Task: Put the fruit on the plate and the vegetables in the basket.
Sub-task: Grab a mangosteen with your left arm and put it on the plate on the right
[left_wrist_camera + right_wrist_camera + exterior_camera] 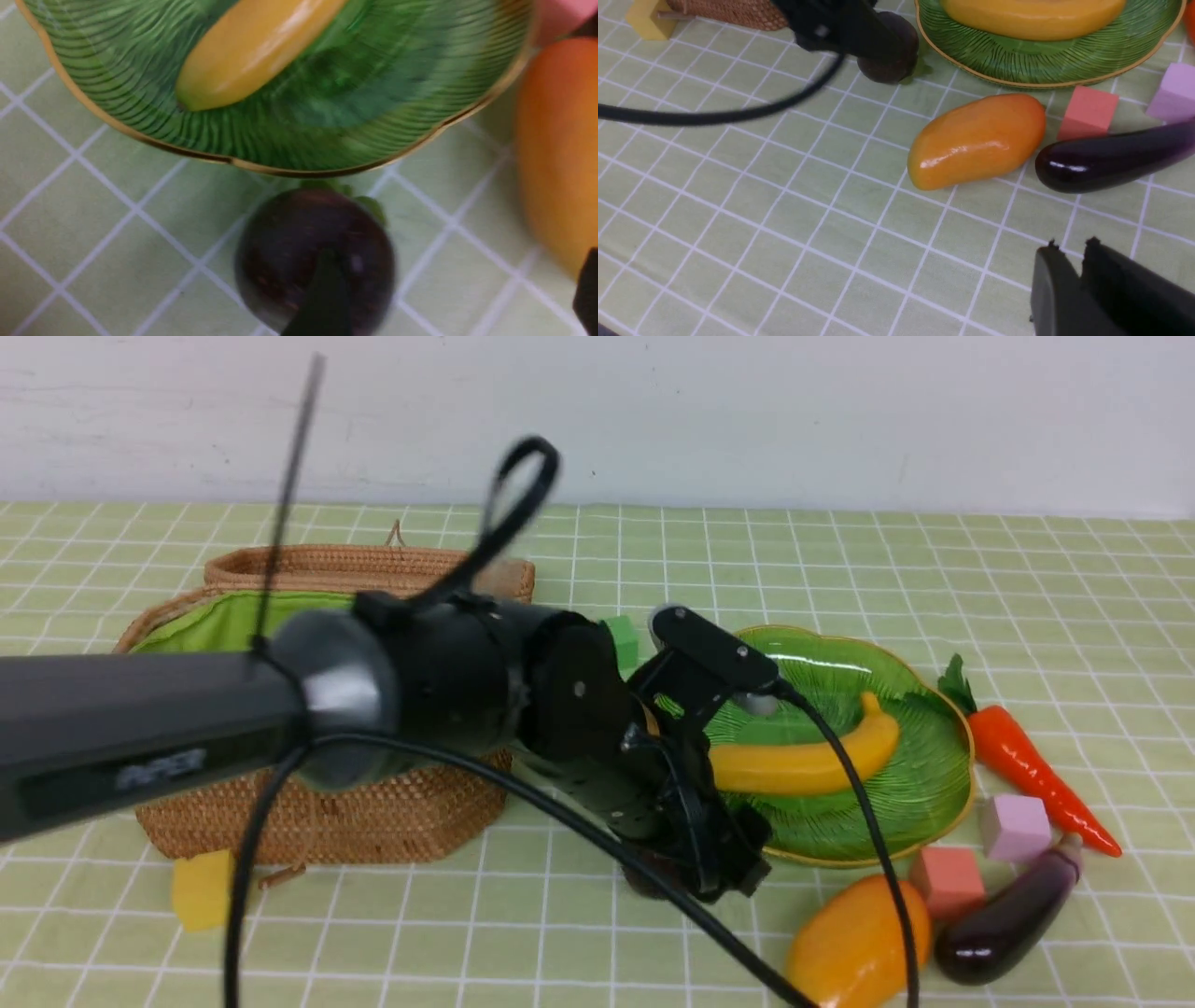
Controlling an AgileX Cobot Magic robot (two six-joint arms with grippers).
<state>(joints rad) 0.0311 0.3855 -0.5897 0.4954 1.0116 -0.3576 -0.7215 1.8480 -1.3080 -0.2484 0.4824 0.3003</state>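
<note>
The yellow banana [803, 761] lies on the green plate [920, 793]. A round dark purple fruit [289, 242] rests on the cloth just outside the plate's rim [261, 165]. My left gripper [455, 298] is open and low over the cloth. One of its fingers [322, 298] is in front of that fruit and the other is near the mango [556, 140]. My right gripper [1071, 245] hangs shut and empty, short of the mango [976, 140] and the eggplant [1111, 158]. The carrot [1027, 765] lies right of the plate. The basket [327, 821] stands at the left, partly hidden by my left arm.
A pink cube [1016, 826] and a red cube [948, 880] sit between plate and eggplant [1008, 915]. A green cube [620, 639] is behind the arm and a yellow block [201, 889] lies before the basket. The left arm's cable [714, 114] trails over the cloth.
</note>
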